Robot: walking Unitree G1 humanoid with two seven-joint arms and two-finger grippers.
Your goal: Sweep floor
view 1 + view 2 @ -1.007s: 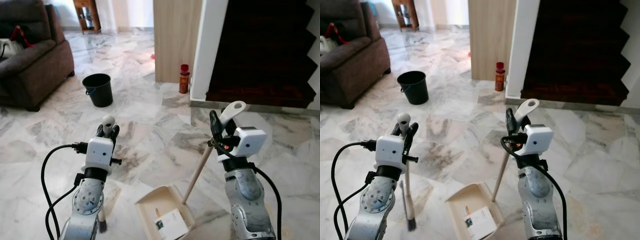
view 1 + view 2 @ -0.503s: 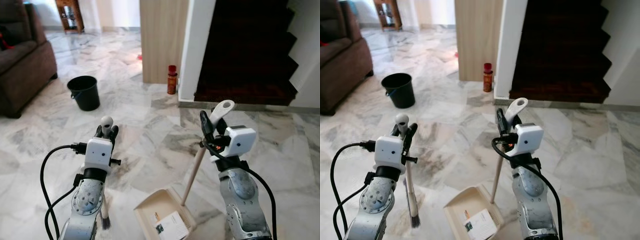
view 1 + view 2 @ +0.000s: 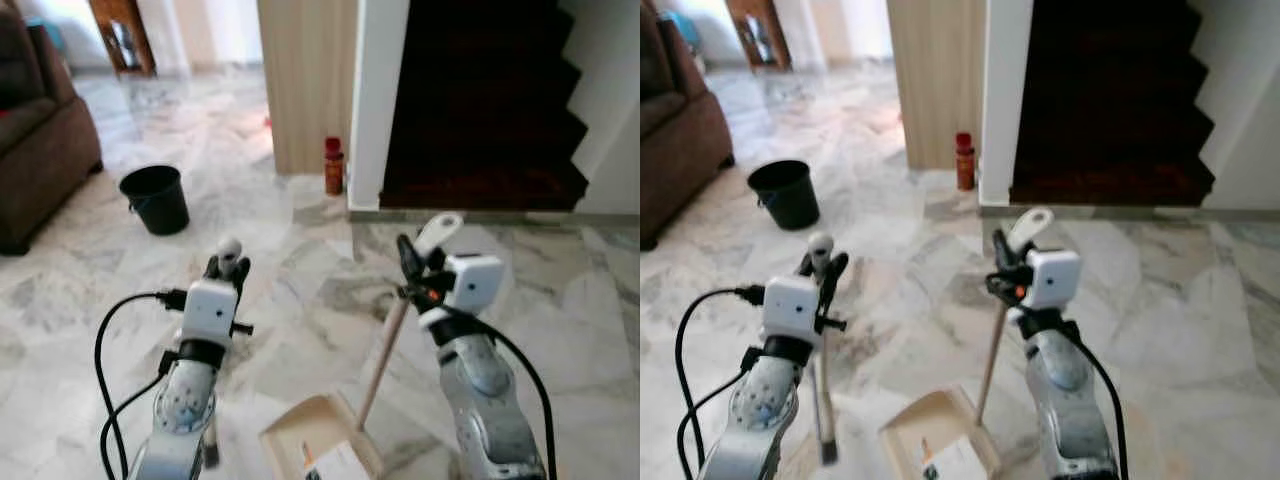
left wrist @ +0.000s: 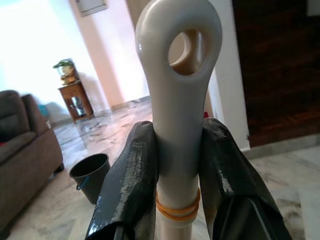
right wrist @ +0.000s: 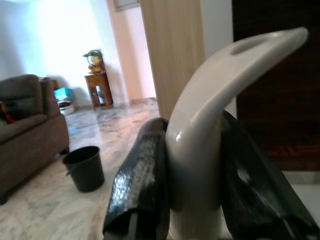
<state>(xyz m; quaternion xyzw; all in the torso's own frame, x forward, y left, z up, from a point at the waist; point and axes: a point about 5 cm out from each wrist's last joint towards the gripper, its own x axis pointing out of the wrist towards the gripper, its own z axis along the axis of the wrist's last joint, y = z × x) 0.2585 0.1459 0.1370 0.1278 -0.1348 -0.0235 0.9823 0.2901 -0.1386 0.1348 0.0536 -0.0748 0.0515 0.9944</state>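
Left end effector [image 3: 822,262] grips broom [image 3: 821,380]; right end effector [image 3: 1002,258] (roughly level) grips dustpan [image 3: 930,440].

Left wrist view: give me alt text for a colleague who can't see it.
The left end effector is clamped on a cream plastic broom handle with a hanging hole at its tip. Behind it stand a black plastic bucket on the marble floor and a brown sofa.

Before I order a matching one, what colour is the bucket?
Black, the bucket, clearest in the left eye view.
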